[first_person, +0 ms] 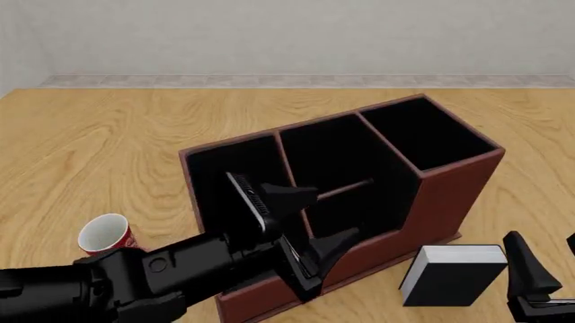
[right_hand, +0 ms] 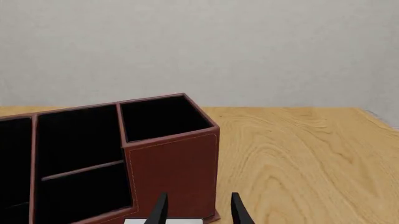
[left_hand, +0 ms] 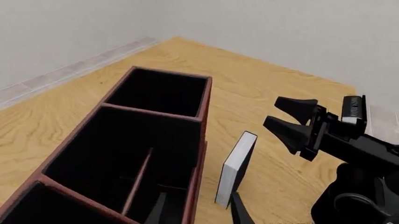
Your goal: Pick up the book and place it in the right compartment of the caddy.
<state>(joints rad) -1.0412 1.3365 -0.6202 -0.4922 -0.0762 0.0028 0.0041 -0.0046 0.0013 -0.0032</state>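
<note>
book [first_person: 454,276]: standing on the table just beside the caddy [first_person: 449,195]
left gripper [first_person: 314,219]: fingers wide, hovering over caddy
right gripper [left_hand: 288,121]: fingers spread, by the book, empty

Wooden table [first_person: 134,148] bearing caddy [first_person: 454,195], book [first_person: 454,276], mug [first_person: 106,235]

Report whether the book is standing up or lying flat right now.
Standing on edge. The book rises upright from the table beside the caddy, white page edges on top; the left wrist view shows it tall and thin.
</note>
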